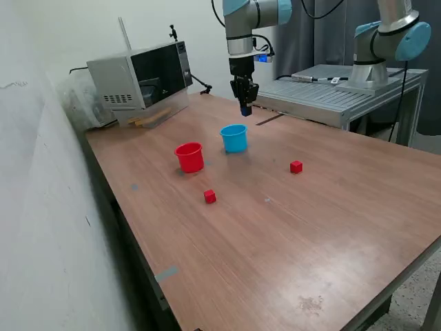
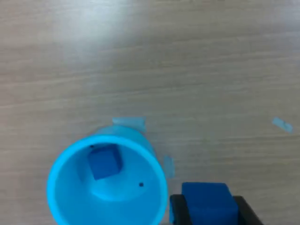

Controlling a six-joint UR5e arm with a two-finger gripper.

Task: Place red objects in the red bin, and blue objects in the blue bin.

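Both views: blue bin (image 1: pixel 234 138) (image 2: pixel 108 180).

Two small red cubes sit out on the desk (image 1: pixel 331 227), one (image 1: pixel 209 196) nearer the front, the other (image 1: pixel 296 166) toward the exterior view's right. Two dark blue cubes as well: one (image 2: pixel 104 161) lying inside the blue cup (image 2: pixel 61 187), one (image 2: pixel 207 201) held in the gripper (image 2: pixel 207 213). Two cups in all, a red cup (image 1: pixel 189 157) and that light blue one.
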